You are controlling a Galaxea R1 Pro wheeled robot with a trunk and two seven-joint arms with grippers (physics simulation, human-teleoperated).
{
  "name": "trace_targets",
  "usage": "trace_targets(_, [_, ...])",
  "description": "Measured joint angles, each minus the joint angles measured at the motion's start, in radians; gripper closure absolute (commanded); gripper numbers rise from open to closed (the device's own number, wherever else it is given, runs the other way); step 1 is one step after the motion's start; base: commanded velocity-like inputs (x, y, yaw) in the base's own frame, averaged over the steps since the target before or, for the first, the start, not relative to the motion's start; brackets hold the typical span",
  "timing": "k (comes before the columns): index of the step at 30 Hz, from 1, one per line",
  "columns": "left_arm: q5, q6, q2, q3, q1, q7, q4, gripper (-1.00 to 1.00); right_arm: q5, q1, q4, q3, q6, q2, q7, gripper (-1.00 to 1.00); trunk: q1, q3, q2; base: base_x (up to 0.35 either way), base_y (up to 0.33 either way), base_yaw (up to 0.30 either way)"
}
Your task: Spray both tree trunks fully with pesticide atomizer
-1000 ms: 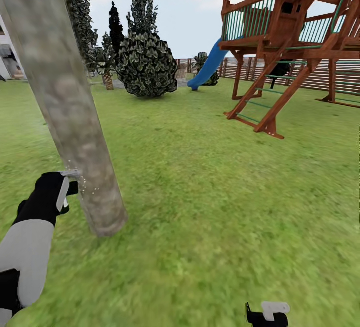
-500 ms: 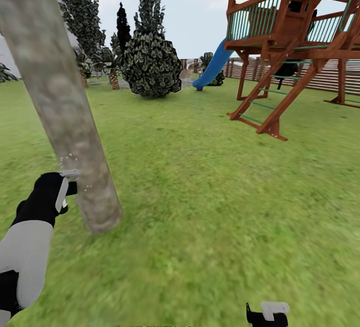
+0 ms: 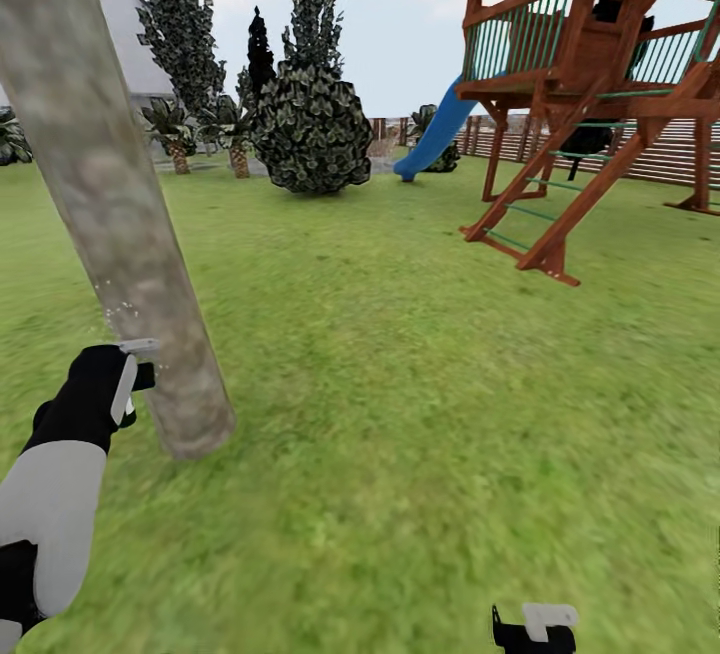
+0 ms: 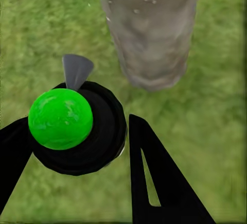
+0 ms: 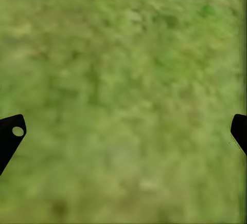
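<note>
Left end effector (image 4: 77, 142) clamped on atomizer (image 4: 77, 126), nozzle near trunk (image 3: 120, 214), droplets on bark, right end effector (image 5: 123, 131) spread apart over lawn (image 3: 450, 384)

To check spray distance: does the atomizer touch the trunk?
Apart. The left wrist view shows grass between the atomizer and the trunk.

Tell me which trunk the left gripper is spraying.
The thick, leaning grey-tan trunk right beside the left gripper, with droplets on it. The palms' short trunks stand far off by the house.
</note>
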Motion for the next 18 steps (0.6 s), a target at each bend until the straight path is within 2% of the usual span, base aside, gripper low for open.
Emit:
trace_targets(5, [-0.001,-0.005,0.007,0.005,0.008,0.002,0.016,1.00,0.000,0.000,0.000,0.000,0.000,0.000,0.000,-1.00,0.000,0.000,0.000,0.031,-0.273,0.258])
trace_targets(7, [0.001,-0.007,0.007,0.004,0.034,0.002,0.018,1.00,0.000,0.000,0.000,0.000,0.000,0.000,0.000,-1.00,0.000,0.000,0.000,0.135,-0.263,0.275])
trace_targets(11, [-0.001,-0.007,0.000,0.004,0.047,0.002,0.018,1.00,0.000,0.000,0.000,0.000,0.000,0.000,0.000,-1.00,0.000,0.000,0.000,0.204,-0.219,0.259])
trace_targets(18, [-0.004,-0.007,-0.003,0.004,0.049,0.002,0.018,1.00,0.000,0.000,0.000,0.000,0.000,-0.003,-0.001,-1.00,0.000,0.000,0.000,0.242,-0.186,0.030])
